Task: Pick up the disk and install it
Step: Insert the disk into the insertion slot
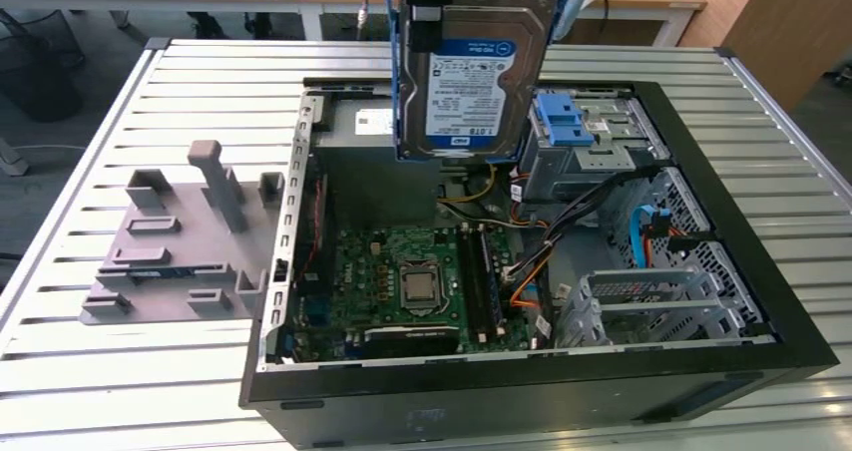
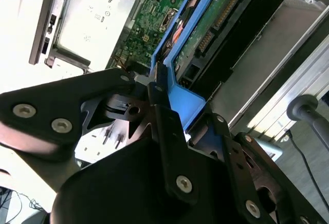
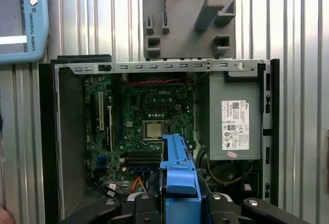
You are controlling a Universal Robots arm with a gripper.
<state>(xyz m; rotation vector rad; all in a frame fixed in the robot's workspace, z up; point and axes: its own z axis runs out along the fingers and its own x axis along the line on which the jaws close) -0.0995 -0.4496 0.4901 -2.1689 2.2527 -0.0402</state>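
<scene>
Exterior view: the black two-finger gripper (image 1: 429,10) hangs at the upper edge, pinching the flat silver metal disk (image 1: 473,82), which has a blue-and-white label, by its blue plastic edge frame. The disk is upright, label to the camera, and in the air over the open black computer case (image 1: 533,401). It sits above the gap between the grey metal power supply box (image 1: 362,124) and the grey metal drive cage with a light-blue plastic latch. The green motherboard (image 1: 406,276) and loose black and orange cables (image 1: 573,217) lie below. A grey plastic fixture plate (image 1: 174,251) sits on the ribbed metal table (image 1: 80,391) at the exterior view's left.

Second wrist view: one black finger (image 2: 165,116) is pressed against the blue frame, with the opposite one tight on the far side. The disk's green circuit side (image 2: 221,18) points away toward the case.

First wrist view: the frame end juts out over the motherboard, with the power supply box beside it.

Risks, as judged: the grip is on plastic at one end only, so a jolt could let the disk swing or slip onto the board. A tilted approach could jam it on the cage rim. The cables near the cage could snag it.
</scene>
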